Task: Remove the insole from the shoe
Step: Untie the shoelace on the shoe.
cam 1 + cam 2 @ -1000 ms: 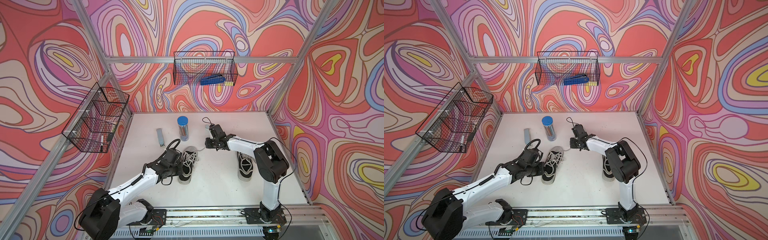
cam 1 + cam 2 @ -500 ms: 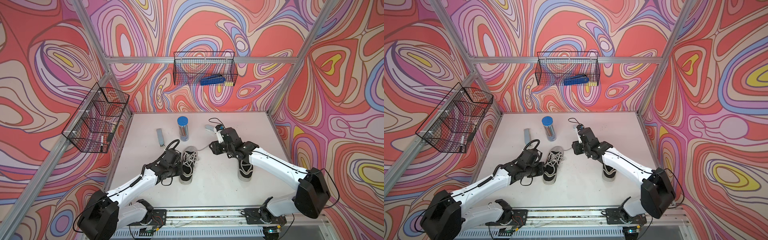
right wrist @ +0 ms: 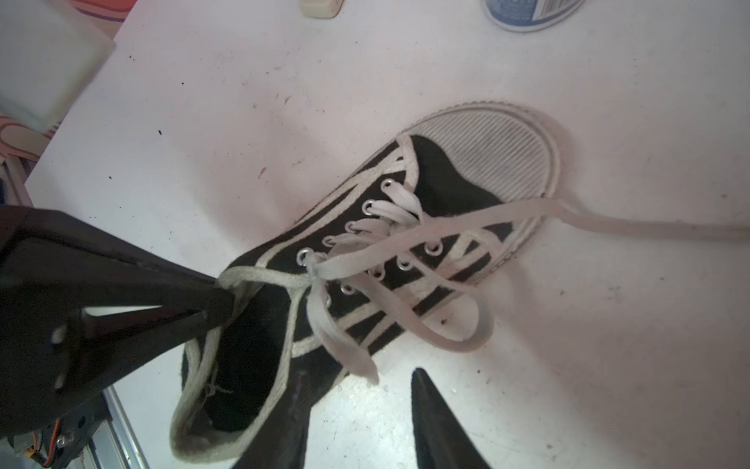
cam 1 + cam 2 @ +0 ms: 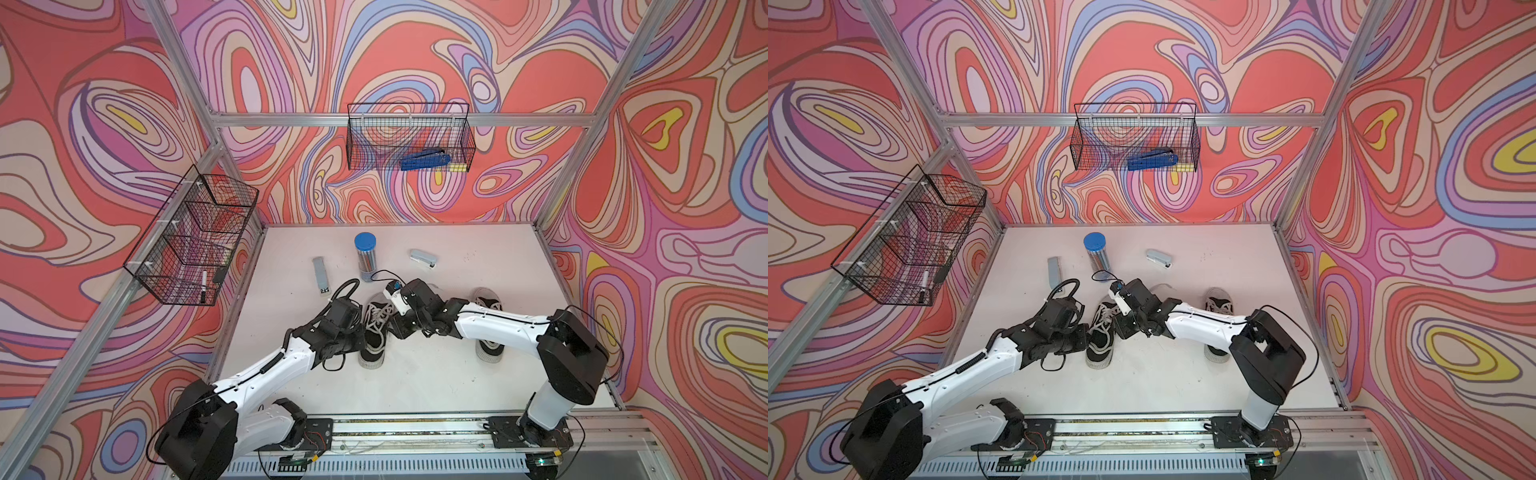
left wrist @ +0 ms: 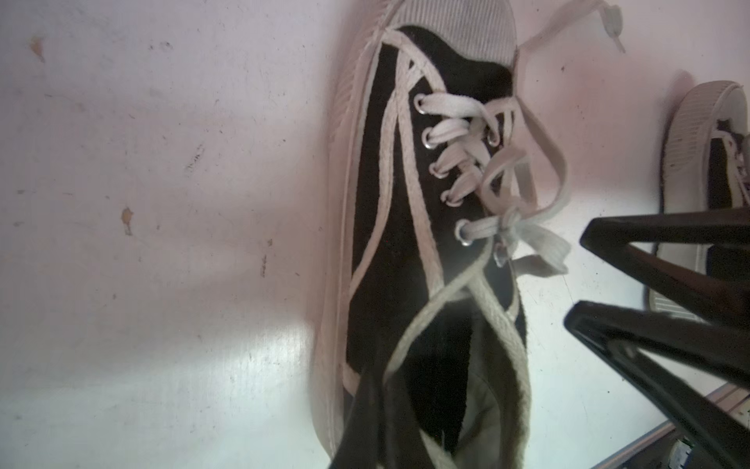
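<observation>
White arm links [image 4: 270,368], black joints [image 4: 571,357] (looped black cables [image 4: 347,286])

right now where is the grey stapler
In both top views the grey stapler lies toward the back of the white table, off to the right of the blue-lidded tube.

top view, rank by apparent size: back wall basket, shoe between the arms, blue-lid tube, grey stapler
1. back wall basket
2. shoe between the arms (partly hidden)
3. blue-lid tube
4. grey stapler
</observation>
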Tool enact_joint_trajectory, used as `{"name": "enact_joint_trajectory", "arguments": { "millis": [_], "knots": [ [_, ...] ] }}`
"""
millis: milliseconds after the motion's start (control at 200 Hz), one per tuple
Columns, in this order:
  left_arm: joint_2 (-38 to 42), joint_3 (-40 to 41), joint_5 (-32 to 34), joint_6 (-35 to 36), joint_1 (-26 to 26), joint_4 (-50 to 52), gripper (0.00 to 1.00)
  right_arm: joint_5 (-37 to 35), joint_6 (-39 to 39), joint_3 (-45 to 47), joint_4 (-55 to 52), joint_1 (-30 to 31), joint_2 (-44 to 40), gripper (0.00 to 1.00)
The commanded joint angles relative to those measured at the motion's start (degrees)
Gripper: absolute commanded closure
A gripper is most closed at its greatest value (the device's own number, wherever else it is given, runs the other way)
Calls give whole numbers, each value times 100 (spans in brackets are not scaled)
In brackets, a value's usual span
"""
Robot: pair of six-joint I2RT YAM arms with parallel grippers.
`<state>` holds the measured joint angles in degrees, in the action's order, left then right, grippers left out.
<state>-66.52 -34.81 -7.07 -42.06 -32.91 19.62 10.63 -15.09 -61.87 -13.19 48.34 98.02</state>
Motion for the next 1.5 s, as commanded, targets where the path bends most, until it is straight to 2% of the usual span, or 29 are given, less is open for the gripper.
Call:
{"name": "enact_joint_trajectory", "arguments": {
  "millis": [0, 100, 265, 436, 496, 671, 811, 996, 1297, 1492],
  "knots": [
    [-28, -58, 36, 24, 5, -191, 100, 168, 73, -130, 222, 17, 163, 57],
    [-31, -44, 30, 18, 17, -199, 100, 168, 68, -197, 265, 19, 267, 61],
    [-14, -17, 31, -10, 16, -222, 100, 144, 113, -288, 304, 20, 319, 73],
    [-1, -33, 76, -4, 11, -160, 100, 5, 190, -300, 215, 22, 385, 95],
    [-18, -56, 123, -25, 15, -90, 100, -129, 191, -272, 148, 16, 3, 100],
    [-194, -155, 274, -143, 17, 126, 100, -825, 208, -367, -328, 15, -1003, 100],
    [-244, -137, 255, -169, 19, 93, 100, -1697, 220, -564, -711, 18, -1691, 100],
    [-274, -123, 233, -181, 20, 92, 100, -2447, 360, -887, -740, 11, -2195, 100],
    [-331, -166, 224, -140, 17, 145, 100, -3138, 551, -1303, -544, -40, -2240, 100],
    [-349, -197, 93, -85, 11, 29, 100, -2790, 111, -1287, -416, -433, -1445, 100]
  ]
}}
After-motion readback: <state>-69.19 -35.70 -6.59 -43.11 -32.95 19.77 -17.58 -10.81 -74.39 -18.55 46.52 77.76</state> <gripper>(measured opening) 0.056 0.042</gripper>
